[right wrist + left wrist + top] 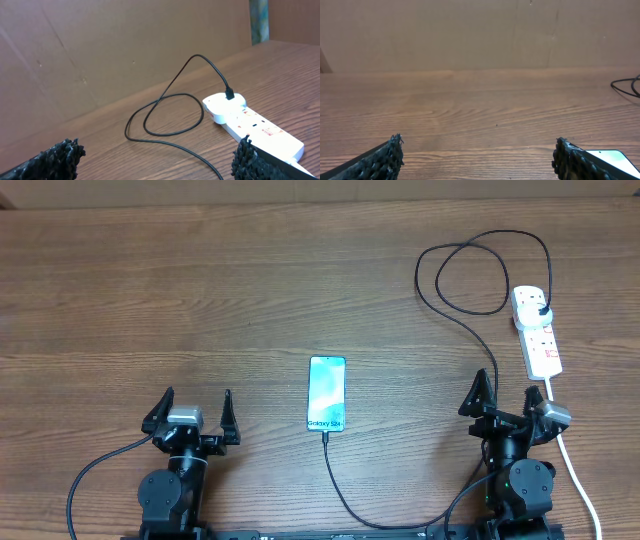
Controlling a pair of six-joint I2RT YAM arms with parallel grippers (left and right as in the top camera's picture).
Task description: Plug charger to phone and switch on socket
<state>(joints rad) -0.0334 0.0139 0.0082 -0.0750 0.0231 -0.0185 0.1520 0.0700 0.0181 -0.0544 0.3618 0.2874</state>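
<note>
The wooden surface (200, 300) is wide and brown-grained, and a plain brown wall (470, 35) backs it. The phone (327, 393) lies flat near the middle, screen up. The socket (537, 330) sits at the far right. The charger (230, 93) is plugged into the socket's far end and its cable loops across the wood to the phone's near edge; I cannot tell whether the tip is seated. The left tool (196, 398) and right tool (507, 392) both stand spread wide, grasping nothing.
</note>
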